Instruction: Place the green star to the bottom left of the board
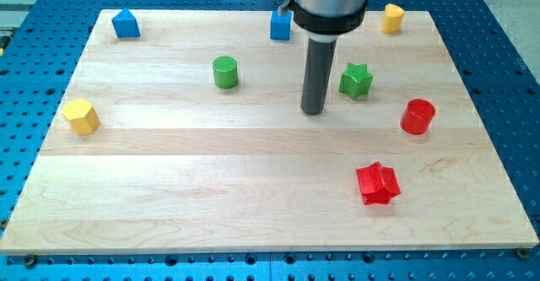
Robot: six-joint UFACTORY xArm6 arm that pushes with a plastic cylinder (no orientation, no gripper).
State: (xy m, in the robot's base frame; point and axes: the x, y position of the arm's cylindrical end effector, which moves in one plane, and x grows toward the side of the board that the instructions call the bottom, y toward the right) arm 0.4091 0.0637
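The green star [356,80] lies on the wooden board [211,205] in the upper right part of the view. My tip [313,110] rests on the board just left of the star and a little below it, with a small gap between them. The dark rod rises from the tip to the arm's body at the view's top.
A green cylinder [225,72] stands left of my tip. A red cylinder [417,116] and a red star [376,183] lie at the right. A yellow block [81,116] sits at the left edge. Blue blocks [126,24] [280,25] and a yellow heart [392,18] line the top.
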